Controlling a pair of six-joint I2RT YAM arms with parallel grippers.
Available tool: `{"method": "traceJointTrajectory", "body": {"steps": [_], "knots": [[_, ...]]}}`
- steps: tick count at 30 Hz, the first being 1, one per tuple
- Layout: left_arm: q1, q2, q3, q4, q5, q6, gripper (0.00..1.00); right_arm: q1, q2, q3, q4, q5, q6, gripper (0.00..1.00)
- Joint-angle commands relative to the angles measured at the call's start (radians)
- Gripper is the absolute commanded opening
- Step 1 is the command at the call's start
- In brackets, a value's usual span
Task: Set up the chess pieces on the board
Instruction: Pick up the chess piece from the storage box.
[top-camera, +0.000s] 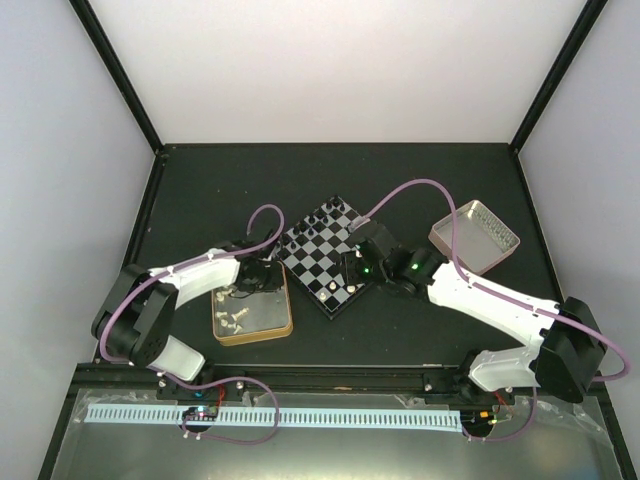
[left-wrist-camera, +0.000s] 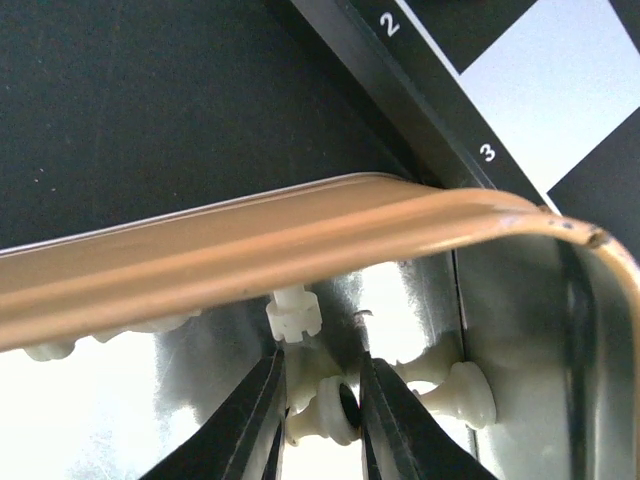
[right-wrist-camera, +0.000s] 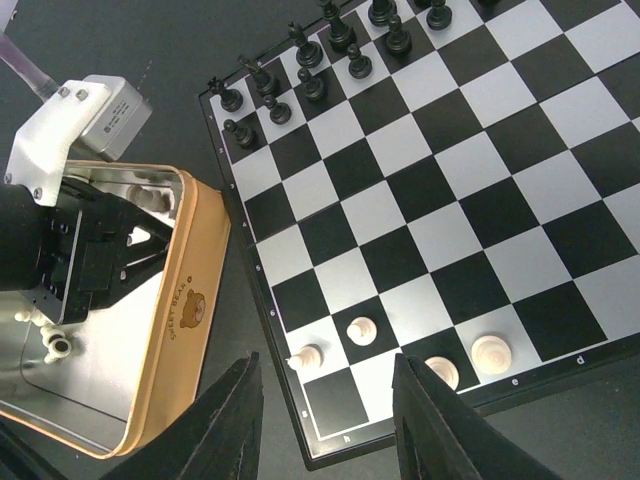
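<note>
Now four white pieces (right-wrist-camera: 361, 330) on board (right-wrist-camera: 480, 200), left gripper (left-wrist-camera: 322, 375) pinching fifth (left-wrist-camera: 318, 420), right gripper (right-wrist-camera: 327, 375) spread.

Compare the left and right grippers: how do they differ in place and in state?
The left gripper is down inside the gold-rimmed tin; the right gripper hangs over a corner of the board. The left fingers stand narrow, against both sides of a lying white piece; the right fingers stand apart with nothing between them. Both pairs of fingers are black.
</note>
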Motion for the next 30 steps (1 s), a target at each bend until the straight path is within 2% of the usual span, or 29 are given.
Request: {"method": "traceJointTrajectory", "body": {"steps": [1,8,17,22,30], "knots": [[-0.016,0.021,0.022,-0.068,-0.038,-0.005,0.20,-0.007,-0.001,-0.006,0.028,-0.013,0.006,0.38],[-0.037,0.038,0.034,-0.108,-0.058,-0.015,0.31,-0.008,-0.006,-0.018,0.035,-0.021,0.015,0.38],[-0.079,0.050,0.036,-0.144,-0.083,-0.021,0.31,-0.007,-0.008,-0.033,0.046,-0.032,0.027,0.38],[-0.081,0.072,0.049,-0.129,-0.106,-0.011,0.26,-0.008,-0.008,-0.039,0.054,-0.036,0.028,0.37],[-0.083,0.119,0.104,-0.116,-0.106,0.031,0.28,-0.009,-0.013,-0.045,0.057,-0.038,0.036,0.37]]}}
